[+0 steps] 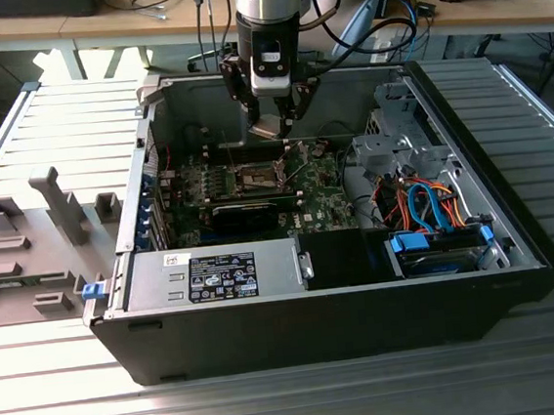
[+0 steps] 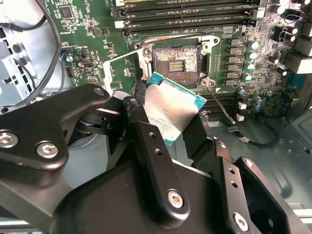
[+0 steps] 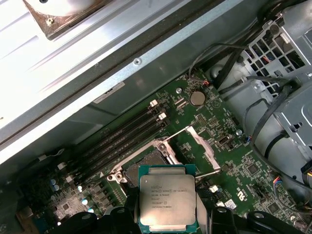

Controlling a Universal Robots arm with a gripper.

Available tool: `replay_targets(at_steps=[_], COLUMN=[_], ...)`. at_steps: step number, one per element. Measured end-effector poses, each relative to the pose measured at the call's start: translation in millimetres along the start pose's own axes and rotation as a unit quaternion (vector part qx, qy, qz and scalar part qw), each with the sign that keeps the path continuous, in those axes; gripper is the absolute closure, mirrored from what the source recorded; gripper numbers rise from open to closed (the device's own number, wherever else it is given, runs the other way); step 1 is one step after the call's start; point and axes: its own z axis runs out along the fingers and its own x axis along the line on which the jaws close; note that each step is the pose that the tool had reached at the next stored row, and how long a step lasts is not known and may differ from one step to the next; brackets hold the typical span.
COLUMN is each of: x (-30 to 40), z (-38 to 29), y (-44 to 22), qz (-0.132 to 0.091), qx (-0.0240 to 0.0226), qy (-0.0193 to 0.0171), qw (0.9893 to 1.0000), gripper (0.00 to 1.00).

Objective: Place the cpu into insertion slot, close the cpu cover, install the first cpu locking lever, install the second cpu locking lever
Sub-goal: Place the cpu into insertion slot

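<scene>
1. cpu (image 3: 168, 200) sits clamped by its edges between the gripper's (image 1: 274, 121) jaws, silver top up.
2. It hangs tilted just above the insertion slot (image 2: 176, 61), not seated.
3. The cpu cover (image 3: 207, 147) stands swung open beside that socket.

My gripper (image 2: 168, 122) clamps the cpu (image 2: 170, 109) by two opposite edges; its silver top sits tilted; it hangs near the insertion slot (image 2: 178, 61), whose dark centre lies bare on the green circuit board (image 2: 87, 29).
</scene>
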Motion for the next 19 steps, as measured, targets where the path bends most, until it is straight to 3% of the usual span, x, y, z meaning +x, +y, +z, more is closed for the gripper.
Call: replay_targets(at_steps=[19], x=[0.0], z=[0.0], y=[0.0], qz=[0.006], qx=[-0.0001], qy=[-0.0003], qw=[1.0000], gripper=[0.46])
